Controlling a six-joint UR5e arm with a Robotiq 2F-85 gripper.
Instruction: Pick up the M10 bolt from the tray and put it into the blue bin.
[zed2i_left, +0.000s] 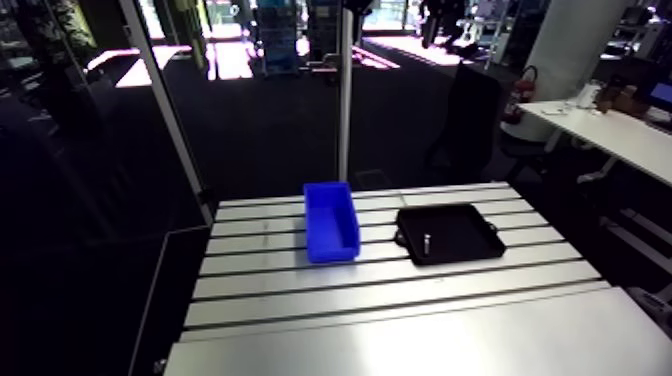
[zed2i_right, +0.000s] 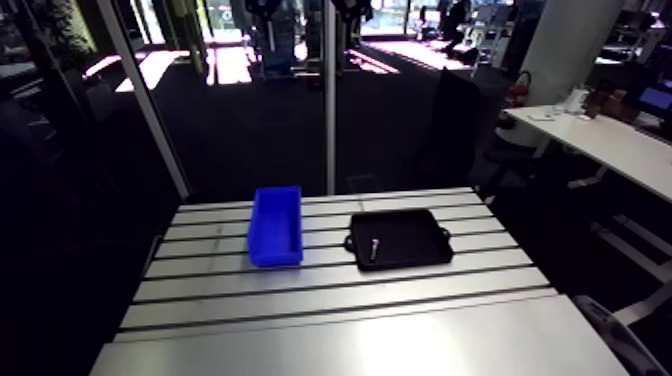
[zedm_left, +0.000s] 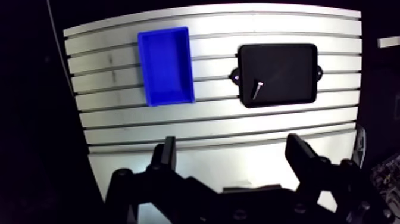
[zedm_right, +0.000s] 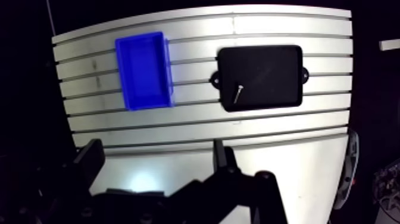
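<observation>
Going left to right in the arm view: the blue bin (zed2i_left: 330, 220) sits on the slotted desk (zed2i_left: 400, 300). Just beside it, with a small gap between them, is the black tray (zed2i_left: 470, 235). The M10 bolt (zed2i_left: 426, 241) lies flat on the tray floor, in the part nearer the bin, and it doesn't look to be touching the rim. The bin looks empty from here.

The wrist view shows the jaws spread wide with nothing between them, hanging well above the desk. Bin and tray are both well ahead of them, so this looks like the very start, the reach toward the bolt.

To do this bit well, the arm probably wants to get centred over the bolt first and only then come down, keeping the jaws spread the whole way. In the wrist view the bolt lies at a slant to the tray edges. The wrist should likely turn so the jaws close across the shank, not along it. Aiming for mid-shank seems the safer bet, since a grab near the head could let it swing or roll. The tray's raised rim and the small tab on the bin side are close to the bolt, so the nearer finger needs room there.

The count:
- one blue bin
- one black tray
- one bolt
- one pair of jaws
</observation>
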